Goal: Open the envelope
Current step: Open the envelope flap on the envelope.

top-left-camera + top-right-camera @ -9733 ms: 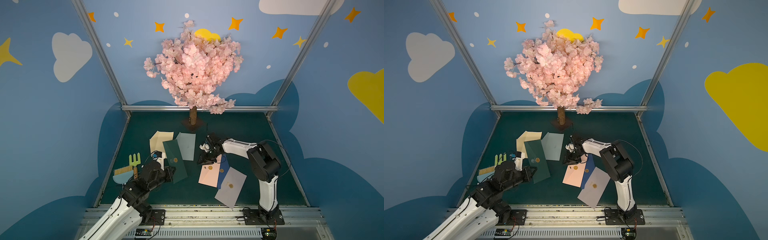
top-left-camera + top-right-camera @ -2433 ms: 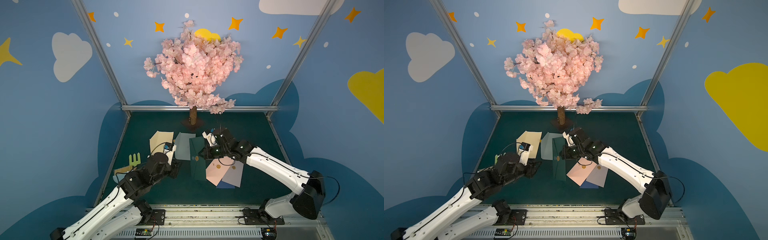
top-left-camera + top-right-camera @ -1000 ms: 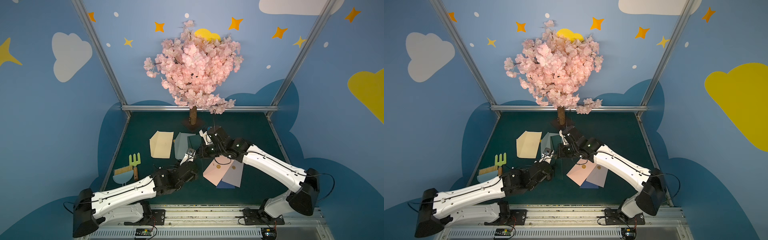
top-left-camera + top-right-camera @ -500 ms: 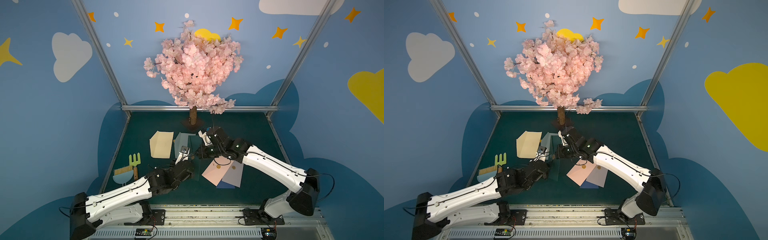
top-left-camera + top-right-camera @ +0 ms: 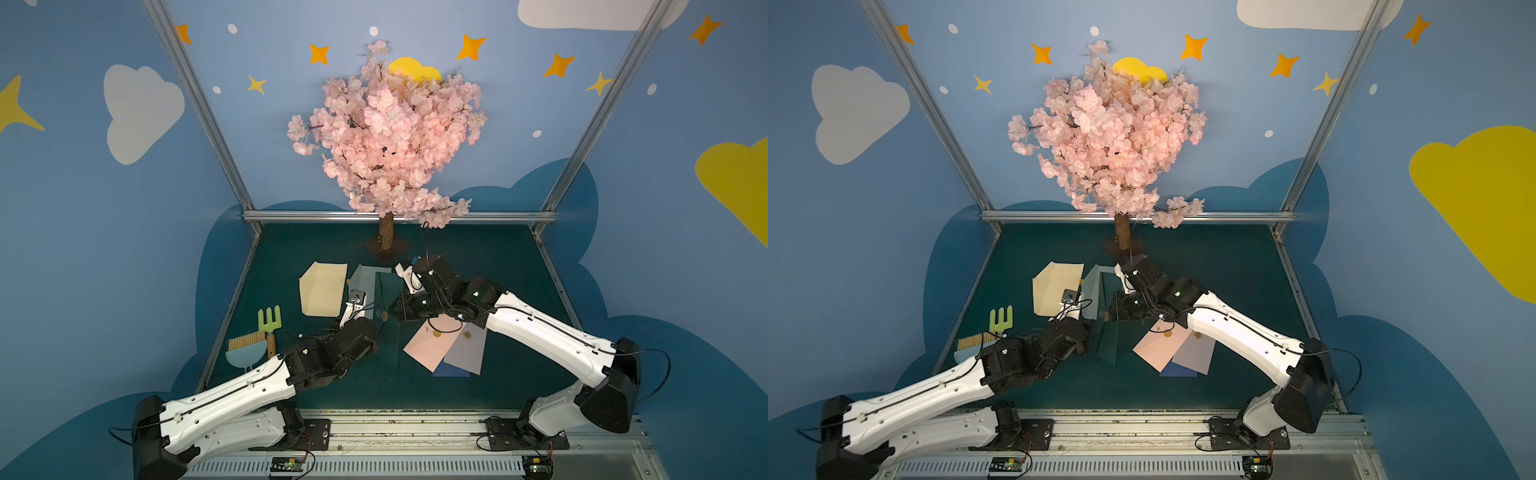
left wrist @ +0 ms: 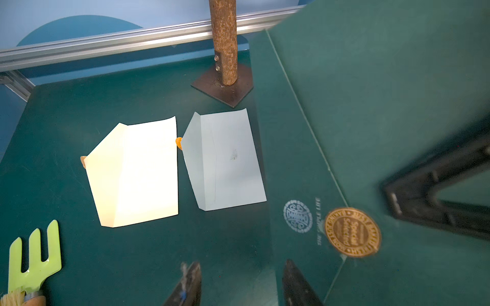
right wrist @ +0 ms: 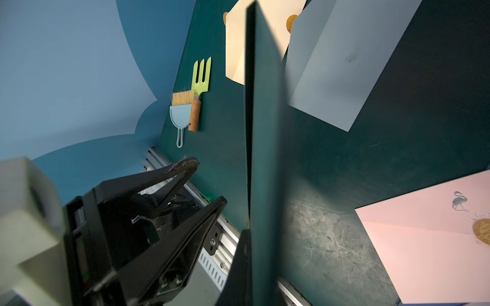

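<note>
Clenching upright dark green paper envelope (image 6: 371, 106) in right gripper (image 5: 402, 308); presenting its round gold seal (image 6: 352, 232) just ahead of half-spread, empty left gripper (image 6: 240, 283).

The pink envelope (image 5: 428, 347) and lavender envelope (image 5: 467, 349) are covering most of the navy envelope (image 5: 451, 371); the dark green envelope (image 6: 371, 106) is showing blurred and cut off.

Matt dark green paper envelope (image 6: 371, 106), glossy gold seal (image 6: 352, 232), scuffed matt table (image 7: 326, 238)
</note>
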You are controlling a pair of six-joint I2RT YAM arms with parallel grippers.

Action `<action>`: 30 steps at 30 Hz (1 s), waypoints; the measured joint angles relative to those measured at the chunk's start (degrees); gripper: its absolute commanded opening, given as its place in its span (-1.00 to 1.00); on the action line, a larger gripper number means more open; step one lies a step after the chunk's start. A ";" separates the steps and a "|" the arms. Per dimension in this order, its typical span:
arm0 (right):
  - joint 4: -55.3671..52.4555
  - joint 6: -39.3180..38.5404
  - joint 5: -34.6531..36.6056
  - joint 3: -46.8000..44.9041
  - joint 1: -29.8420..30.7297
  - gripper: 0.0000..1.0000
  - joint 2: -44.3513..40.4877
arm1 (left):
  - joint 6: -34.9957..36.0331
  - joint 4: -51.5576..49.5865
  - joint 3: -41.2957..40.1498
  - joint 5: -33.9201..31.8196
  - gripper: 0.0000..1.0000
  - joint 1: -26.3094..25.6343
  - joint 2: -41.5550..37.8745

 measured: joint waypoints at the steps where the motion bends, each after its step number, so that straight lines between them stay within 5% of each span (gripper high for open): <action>1: -0.09 -0.02 0.00 0.00 0.07 -1.00 0.00 | 0.02 -0.04 -0.04 0.13 0.01 0.02 -0.13; 17: -0.70 -1.57 2.91 2.93 0.07 -1.00 0.17 | 5.81 7.28 -3.37 5.20 0.03 -2.45 -2.01; 30: -0.90 -1.53 3.43 4.79 0.59 -1.00 1.29 | 4.92 7.56 -1.62 1.11 0.04 -2.60 3.87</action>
